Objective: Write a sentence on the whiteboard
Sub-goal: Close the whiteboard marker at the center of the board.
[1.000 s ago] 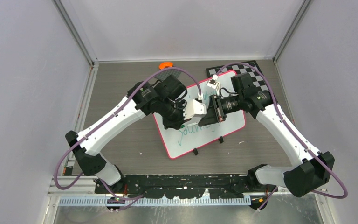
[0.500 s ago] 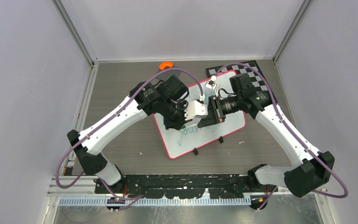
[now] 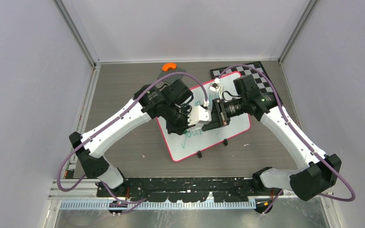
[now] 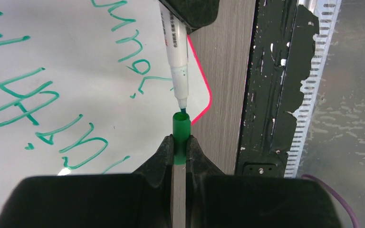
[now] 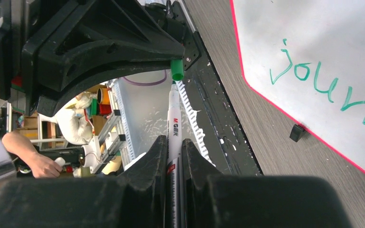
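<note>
The whiteboard (image 3: 235,124) lies tilted on the table, with a red-pink rim and the green sentence (image 3: 197,134) on it. The lettering (image 4: 26,97) shows in the left wrist view, and "jour…" (image 5: 313,76) in the right wrist view. Above the board's middle both grippers meet tip to tip. My left gripper (image 4: 180,145) is shut on a green marker cap (image 4: 181,128). My right gripper (image 5: 174,145) is shut on the white marker (image 5: 174,116). The marker's green tip (image 4: 183,110) sits right at the cap's open mouth.
A black-and-white chessboard (image 3: 260,75) lies partly under the whiteboard's far right corner. An orange object (image 3: 169,66) sits at the back edge. Two black clips (image 3: 199,154) (image 3: 225,142) stand on the board's near rim. A black rail (image 3: 185,185) runs along the table's near edge.
The left gripper with the cap has moved slightly towards the near edge, closing the gap between cap and marker tip. The right arm has barely shifted.
</note>
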{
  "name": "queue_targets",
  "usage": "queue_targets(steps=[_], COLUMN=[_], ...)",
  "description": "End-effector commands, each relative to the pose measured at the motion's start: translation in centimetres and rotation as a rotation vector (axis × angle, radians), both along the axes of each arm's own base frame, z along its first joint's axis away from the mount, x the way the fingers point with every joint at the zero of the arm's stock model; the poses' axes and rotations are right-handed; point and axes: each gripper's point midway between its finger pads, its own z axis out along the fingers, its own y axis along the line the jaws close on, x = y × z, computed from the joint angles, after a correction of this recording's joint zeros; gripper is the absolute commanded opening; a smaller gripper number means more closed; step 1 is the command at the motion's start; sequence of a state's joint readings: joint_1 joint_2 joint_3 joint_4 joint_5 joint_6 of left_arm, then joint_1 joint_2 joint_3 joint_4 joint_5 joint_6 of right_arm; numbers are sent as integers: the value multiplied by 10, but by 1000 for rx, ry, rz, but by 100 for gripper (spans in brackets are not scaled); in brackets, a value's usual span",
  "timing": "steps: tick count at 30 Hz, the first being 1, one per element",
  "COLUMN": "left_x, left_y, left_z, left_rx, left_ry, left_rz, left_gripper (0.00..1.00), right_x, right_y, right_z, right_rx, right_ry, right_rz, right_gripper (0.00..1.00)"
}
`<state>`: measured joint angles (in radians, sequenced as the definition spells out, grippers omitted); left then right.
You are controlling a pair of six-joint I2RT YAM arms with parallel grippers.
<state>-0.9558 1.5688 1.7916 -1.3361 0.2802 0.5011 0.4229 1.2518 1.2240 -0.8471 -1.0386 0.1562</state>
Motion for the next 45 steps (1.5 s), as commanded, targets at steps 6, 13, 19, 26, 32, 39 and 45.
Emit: queue_targets(steps=[6, 13, 19, 26, 32, 39, 45], left_x=[-15, -10, -7, -5, -4, -6, -10], left_y=[1, -9, -12, -7, 3, -4, -9], left_z=[13, 18, 18, 12, 9, 16, 20], left_rx=[-41, -62, -67, -36, -10, -39, -62], left_ry=[27, 27, 27, 18, -2, 12, 39], left_rz=[-37, -19, -8, 0, 14, 9, -1], left_gripper=[0, 0, 0, 0, 0, 0, 0], right_x=[2, -1, -1, -4, -8, -6, -3], right_y=[0, 0, 0, -2, -3, -2, -2], right_z=[22, 19, 18, 22, 27, 25, 21], right_rx=[28, 19, 15, 14, 20, 13, -2], right_ry=[-90, -87, -96, -114, -121, -117, -122], right_rz=[4, 11, 15, 21, 36, 35, 25], right_gripper=[0, 0, 0, 0, 0, 0, 0])
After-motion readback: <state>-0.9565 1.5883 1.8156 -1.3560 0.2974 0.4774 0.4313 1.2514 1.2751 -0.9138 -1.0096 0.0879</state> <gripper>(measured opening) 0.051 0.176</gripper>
